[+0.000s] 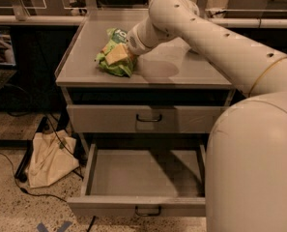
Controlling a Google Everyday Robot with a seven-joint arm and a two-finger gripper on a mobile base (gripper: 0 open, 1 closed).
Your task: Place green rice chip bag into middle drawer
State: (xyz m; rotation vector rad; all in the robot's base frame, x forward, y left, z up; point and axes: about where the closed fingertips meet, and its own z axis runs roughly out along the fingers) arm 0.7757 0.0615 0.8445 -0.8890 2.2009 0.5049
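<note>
The green rice chip bag [115,53] lies crumpled on the grey cabinet top [177,69], toward its left side. My gripper [128,52] is at the end of the white arm that reaches in from the right, and its fingers are over the middle of the bag, touching it. A tan finger shows in front of the wrist. The middle drawer [143,175] is pulled out and open below, with nothing in it; its dark loop handle [148,210] shows on the front. The like drawer front above it [148,118] is closed.
A beige cloth bag [49,159] and dark cables lie on the speckled floor left of the cabinet. Dark shelving and a counter run behind the cabinet. My white arm and base [251,168] fill the right side of the view.
</note>
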